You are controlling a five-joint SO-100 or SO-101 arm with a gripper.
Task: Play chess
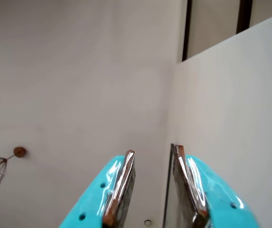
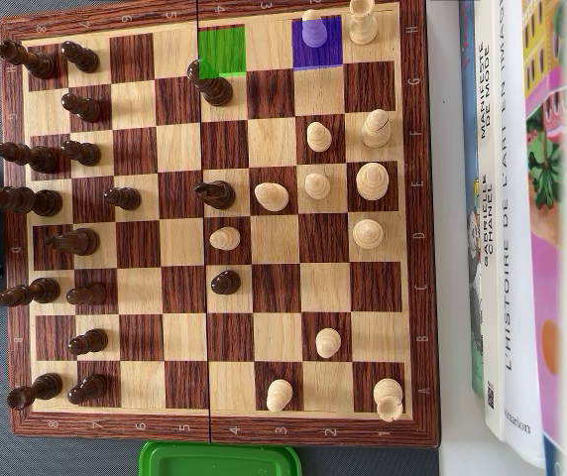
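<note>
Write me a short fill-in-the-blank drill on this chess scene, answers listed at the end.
1. On the chessboard, the square beside the dark piece near the top edge is marked in ____.
2. The light pawn stands on a square marked in ____.
3. In the wrist view, the claw has its jaws ____.
4. The books lie along the board's ____ side in the overhead view.

Answers: green; purple; open; right
</note>
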